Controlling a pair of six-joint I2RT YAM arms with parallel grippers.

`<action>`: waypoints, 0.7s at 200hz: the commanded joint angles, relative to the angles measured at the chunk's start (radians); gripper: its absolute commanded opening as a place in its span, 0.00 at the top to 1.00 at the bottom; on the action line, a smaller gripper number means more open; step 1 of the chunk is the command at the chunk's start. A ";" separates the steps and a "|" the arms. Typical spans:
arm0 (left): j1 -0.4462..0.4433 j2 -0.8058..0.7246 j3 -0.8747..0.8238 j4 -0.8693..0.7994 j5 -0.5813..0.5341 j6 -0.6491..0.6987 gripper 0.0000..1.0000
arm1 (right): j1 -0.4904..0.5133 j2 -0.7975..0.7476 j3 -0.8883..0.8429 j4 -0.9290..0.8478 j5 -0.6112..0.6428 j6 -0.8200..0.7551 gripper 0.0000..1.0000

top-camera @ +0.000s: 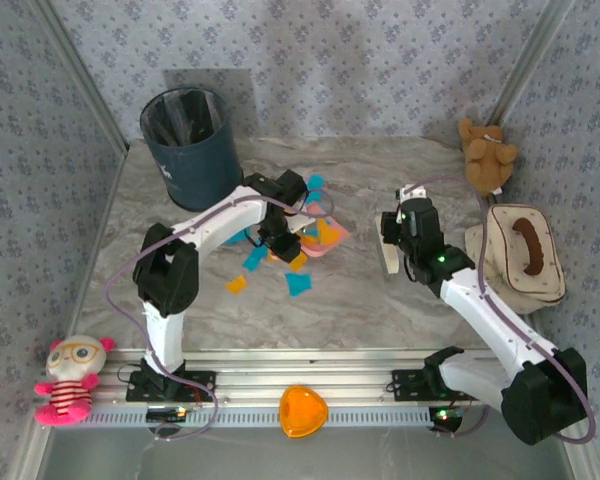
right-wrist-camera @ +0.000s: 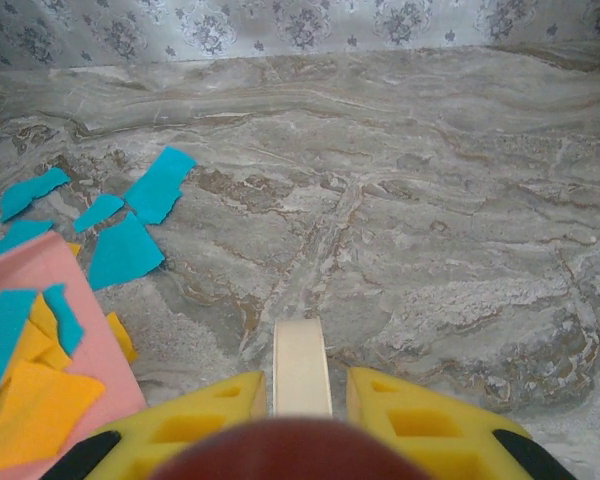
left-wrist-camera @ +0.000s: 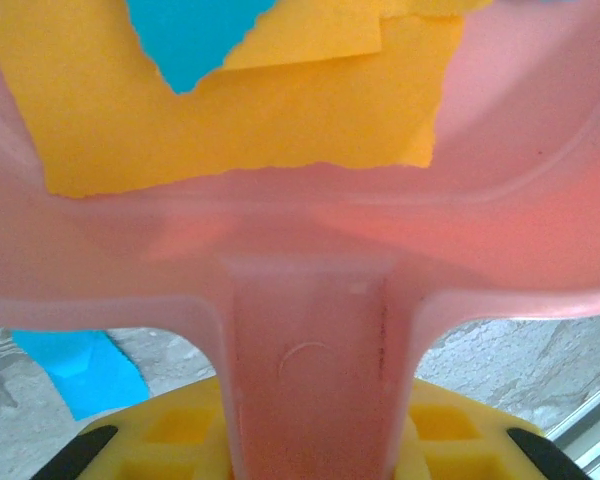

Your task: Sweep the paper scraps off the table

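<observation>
A pink dustpan (top-camera: pixel 320 250) is held above the table (top-camera: pixel 380 310) at centre, and my left gripper (top-camera: pixel 280 240) is shut on its handle (left-wrist-camera: pixel 305 360). Orange-yellow (left-wrist-camera: pixel 230 120) and cyan (left-wrist-camera: pixel 195 35) paper scraps lie inside the pan. More scraps lie loose on the marble: cyan ones (top-camera: pixel 298 283) and an orange one (top-camera: pixel 236 285) near the pan, others (right-wrist-camera: pixel 160 185) beyond it. My right gripper (top-camera: pixel 388 255) stands right of the pan, shut on a cream flat tool (right-wrist-camera: pixel 302 365) whose tip points down at bare marble. In the right wrist view the pan (right-wrist-camera: pixel 80 290) is at lower left.
A dark blue bin (top-camera: pixel 190 145) stands at the back left. A brown teddy (top-camera: pixel 485 155) and a cream bag (top-camera: pixel 520 250) sit on the right. A pink doll (top-camera: pixel 70 375) and an orange heart-shaped dish (top-camera: pixel 302 410) lie on the front rail.
</observation>
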 commanded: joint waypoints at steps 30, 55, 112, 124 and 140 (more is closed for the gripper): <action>0.095 -0.099 0.044 0.026 0.152 -0.069 1.00 | -0.020 -0.002 0.035 0.015 -0.060 0.026 1.00; 0.129 -0.132 0.065 0.044 0.192 -0.091 1.00 | -0.023 0.005 0.033 0.024 -0.072 0.026 1.00; 0.183 -0.148 0.164 0.046 0.204 -0.155 1.00 | -0.022 0.031 0.042 0.028 -0.089 0.030 1.00; 0.195 -0.150 0.184 0.051 0.211 -0.171 1.00 | -0.023 0.034 0.041 0.027 -0.092 0.031 1.00; 0.216 -0.146 0.215 0.054 0.227 -0.191 1.00 | -0.024 0.041 0.041 0.026 -0.095 0.031 1.00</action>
